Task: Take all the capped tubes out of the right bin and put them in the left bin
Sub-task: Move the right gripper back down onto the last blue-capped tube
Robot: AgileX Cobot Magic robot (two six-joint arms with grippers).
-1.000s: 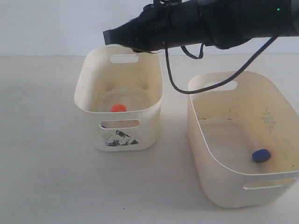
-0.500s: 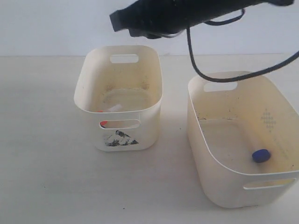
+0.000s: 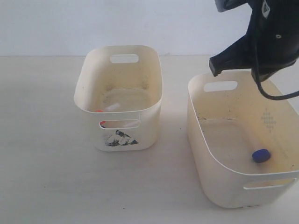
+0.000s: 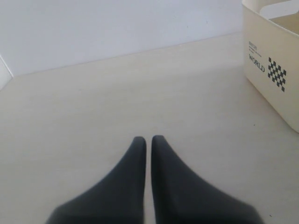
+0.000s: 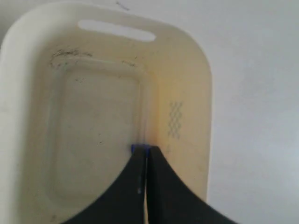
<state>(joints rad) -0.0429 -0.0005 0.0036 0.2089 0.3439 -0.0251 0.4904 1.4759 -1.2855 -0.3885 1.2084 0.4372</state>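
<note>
The right bin holds one blue-capped tube near its front right corner. In the left bin, with the mountain picture, an orange-capped tube lies on the floor, its cap behind the front wall. My right gripper hangs above the right bin's back rim. In the right wrist view the right gripper is shut and empty, and the blue cap peeks out just past its tips, far below. My left gripper is shut over bare table.
A cream tub side with "WORLD" lettering and a checker mark stands at the edge of the left wrist view. A black cable hangs from the right arm over the right bin. Light table surface surrounds both bins.
The right arm swung from above the left bin over to the right bin. The orange-capped tube, cap up a second ago, now lies flat in the left bin.
</note>
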